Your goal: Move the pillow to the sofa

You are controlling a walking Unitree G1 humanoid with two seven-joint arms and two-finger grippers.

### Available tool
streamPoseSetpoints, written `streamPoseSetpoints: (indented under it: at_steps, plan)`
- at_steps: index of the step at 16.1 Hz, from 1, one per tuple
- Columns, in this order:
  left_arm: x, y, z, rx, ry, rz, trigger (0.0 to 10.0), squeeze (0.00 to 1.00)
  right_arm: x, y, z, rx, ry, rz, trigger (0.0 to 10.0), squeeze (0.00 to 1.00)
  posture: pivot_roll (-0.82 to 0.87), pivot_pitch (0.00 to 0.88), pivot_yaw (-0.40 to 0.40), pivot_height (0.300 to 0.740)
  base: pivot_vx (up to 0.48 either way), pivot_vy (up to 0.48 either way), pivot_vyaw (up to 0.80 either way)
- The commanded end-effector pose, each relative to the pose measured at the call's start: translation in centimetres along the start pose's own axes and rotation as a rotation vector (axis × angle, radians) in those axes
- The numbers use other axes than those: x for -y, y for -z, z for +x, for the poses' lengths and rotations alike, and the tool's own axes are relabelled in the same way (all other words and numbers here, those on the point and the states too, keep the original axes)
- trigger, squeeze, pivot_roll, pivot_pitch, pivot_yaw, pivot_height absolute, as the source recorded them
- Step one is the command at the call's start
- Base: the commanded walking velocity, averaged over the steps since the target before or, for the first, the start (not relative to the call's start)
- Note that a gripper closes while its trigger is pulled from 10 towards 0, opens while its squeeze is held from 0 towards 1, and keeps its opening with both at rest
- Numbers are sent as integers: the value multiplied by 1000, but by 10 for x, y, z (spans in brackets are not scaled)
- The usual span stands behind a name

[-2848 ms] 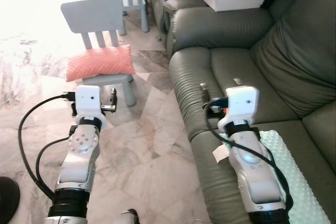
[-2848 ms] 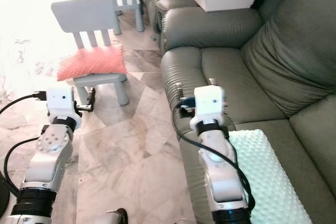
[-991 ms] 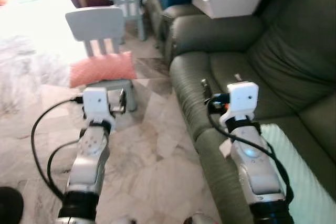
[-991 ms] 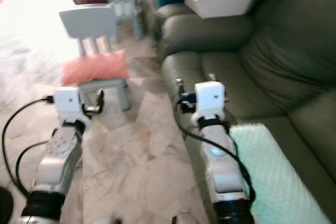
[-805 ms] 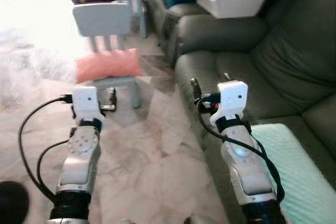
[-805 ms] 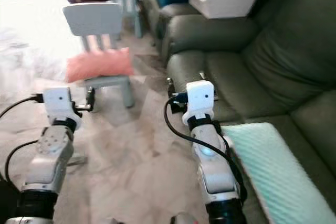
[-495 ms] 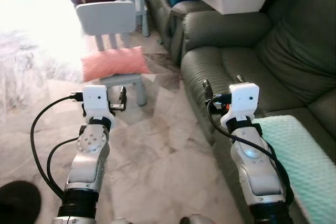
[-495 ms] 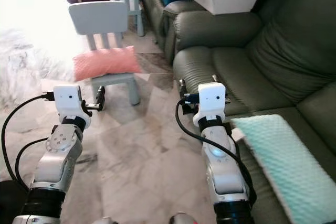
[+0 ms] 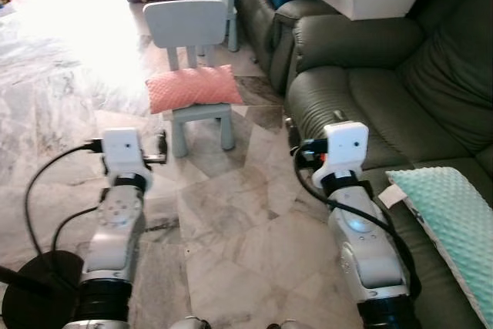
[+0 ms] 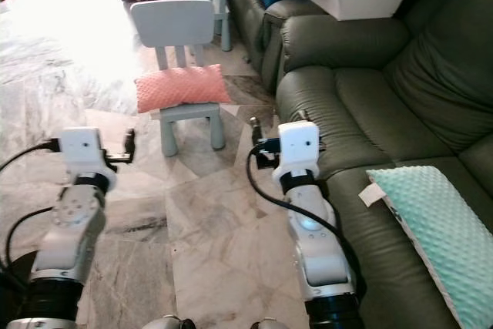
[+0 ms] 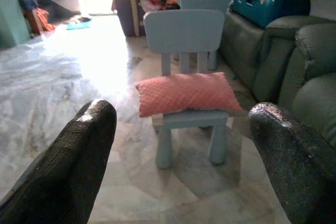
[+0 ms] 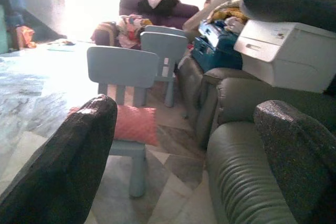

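Out front of me, both arms are raised over the floor. Left gripper (image 11: 181,145) is spread wide with nothing in it; right gripper (image 12: 184,145) the same. Past the left fingers I see the pink pillow (image 9: 194,88) lying on the seat of the small blue chair (image 9: 187,27), well apart from both grippers. Sofa (image 9: 362,105) sits to my right, a mint cushion (image 9: 451,217) on it. Progress as I read it: nothing done yet. Pillow isn't grasped; remaining are the approach, pickup, carry and drop on the sofa.
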State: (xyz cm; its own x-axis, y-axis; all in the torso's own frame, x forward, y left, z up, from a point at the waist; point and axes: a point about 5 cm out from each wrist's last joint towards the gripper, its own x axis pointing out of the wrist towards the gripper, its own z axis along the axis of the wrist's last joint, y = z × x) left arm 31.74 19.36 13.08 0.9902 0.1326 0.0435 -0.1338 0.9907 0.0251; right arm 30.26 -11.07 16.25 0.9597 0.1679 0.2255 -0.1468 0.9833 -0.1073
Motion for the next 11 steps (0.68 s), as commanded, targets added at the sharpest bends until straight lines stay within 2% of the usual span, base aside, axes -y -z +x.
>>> streamPoseSetpoints:
  at_steps: [1, 2, 3, 5, 6, 7, 9, 10, 11]
  plan:
    - [0, 3, -1, -11, 9, -5, 10000, 0, 0, -2, 2, 4, -8, -10, 10000, 0, -110, 161, -37, 740, 0, 0, 0]
    - [0, 2, -1, 25, -1, 30, 10000, 0, 0, -2, 2, 5, -9, -9, 10000, 0, -110, 161, -37, 740, 0, 0, 431]
    - [0, 3, -1, 30, 0, 27, 10000, 0, 0, -2, 2, 5, -9, -9, 10000, 0, -111, 161, -39, 740, 0, 0, 438]
    - [2, 6, -2, -8, 26, -38, 10000, 0, 0, -2, 2, 6, -11, -9, 10000, 0, -110, 160, -43, 740, 0, 0, 428]
    - [5, 6, -4, -31, 61, -106, 10000, 0, 0, -2, 3, 7, -17, -16, 10000, 0, -110, 159, -46, 740, 0, 0, 419]
    - [5, 3, -4, -7, 65, -69, 10000, 0, 0, -2, 3, 7, -19, -16, 10000, 0, -109, 157, -48, 740, 0, 0, 450]
    - [7, 3, -5, 19, 53, -102, 10000, 0, -3, -3, 4, 13, -30, -6, 10000, 0, -106, 153, -52, 740, 0, 0, 800]
    - [8, 3, -5, 31, 54, -69, 10000, 0, -2, -4, 5, 16, -27, -4, 10000, 0, -106, 153, -52, 740, 0, 0, 0]
    - [10, 2, -5, 33, 72, -90, 10000, 0, -2, -4, 5, 14, -26, -1, 10000, 0, -105, 151, -53, 740, 0, 0, 0]
